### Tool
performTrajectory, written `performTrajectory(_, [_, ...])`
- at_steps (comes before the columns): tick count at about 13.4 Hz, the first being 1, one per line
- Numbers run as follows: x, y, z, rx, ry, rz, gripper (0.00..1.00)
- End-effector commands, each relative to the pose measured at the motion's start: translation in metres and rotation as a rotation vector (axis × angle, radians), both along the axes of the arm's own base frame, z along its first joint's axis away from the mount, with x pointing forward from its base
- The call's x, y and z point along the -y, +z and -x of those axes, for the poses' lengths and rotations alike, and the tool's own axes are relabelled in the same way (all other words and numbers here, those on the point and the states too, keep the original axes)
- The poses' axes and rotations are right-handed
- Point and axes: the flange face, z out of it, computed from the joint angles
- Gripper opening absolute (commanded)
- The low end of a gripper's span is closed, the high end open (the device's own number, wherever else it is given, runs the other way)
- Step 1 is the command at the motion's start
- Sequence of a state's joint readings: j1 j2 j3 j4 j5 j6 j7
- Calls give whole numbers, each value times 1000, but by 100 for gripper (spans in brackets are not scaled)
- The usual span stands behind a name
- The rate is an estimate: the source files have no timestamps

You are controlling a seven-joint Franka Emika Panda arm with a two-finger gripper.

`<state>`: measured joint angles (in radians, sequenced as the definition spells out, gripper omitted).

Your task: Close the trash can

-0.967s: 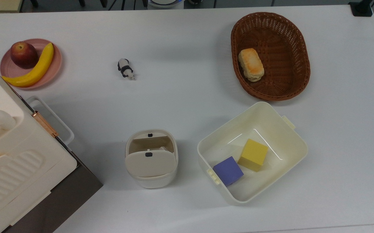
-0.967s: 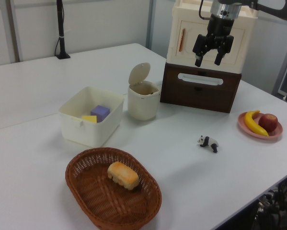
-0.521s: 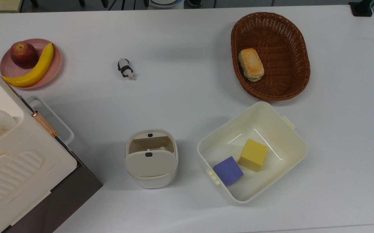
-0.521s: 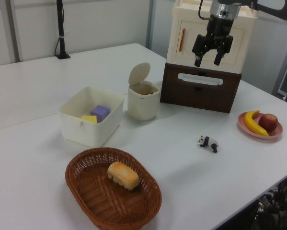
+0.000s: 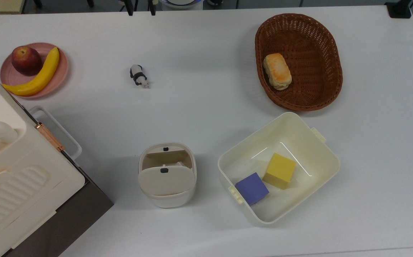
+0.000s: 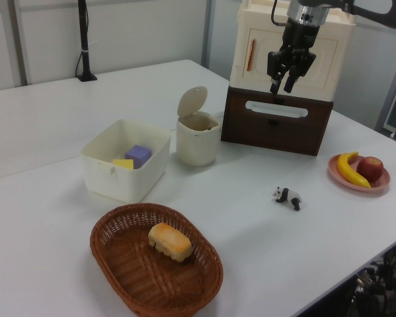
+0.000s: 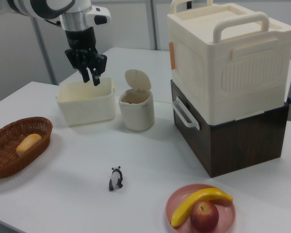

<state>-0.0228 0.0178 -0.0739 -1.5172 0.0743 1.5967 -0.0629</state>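
White table (image 5: 206, 43): trash can (image 5: 167, 185) upright, lid (image 6: 192, 101) raised.

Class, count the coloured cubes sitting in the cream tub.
2: the purple cube and the yellow cube lie side by side in the tub, right of the trash can in the top view.

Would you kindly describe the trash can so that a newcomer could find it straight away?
Start at the big cream case stacked on a dark brown box. In the right view the trash can stands just to the right view's left of it, before the open tub holding two blocks. It is the small rounded cream bin with its hinged lid flipped up.
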Motion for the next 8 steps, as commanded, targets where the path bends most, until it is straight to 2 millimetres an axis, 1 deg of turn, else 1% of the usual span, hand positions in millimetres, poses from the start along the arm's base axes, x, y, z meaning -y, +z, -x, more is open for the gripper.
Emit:
performTrajectory(1, [-2,0,-1,28,1,-19,0])
performTrajectory(3, [-3,2,-7,66,-6,-21,0])
performTrajectory(4, [-4,-2,-11,76,-5,-18,0])
performTrajectory(7, [-5,-5,-19,93,-9,-38,0])
performTrajectory(8, [-5,-3,-23,130,-14,-45,0])
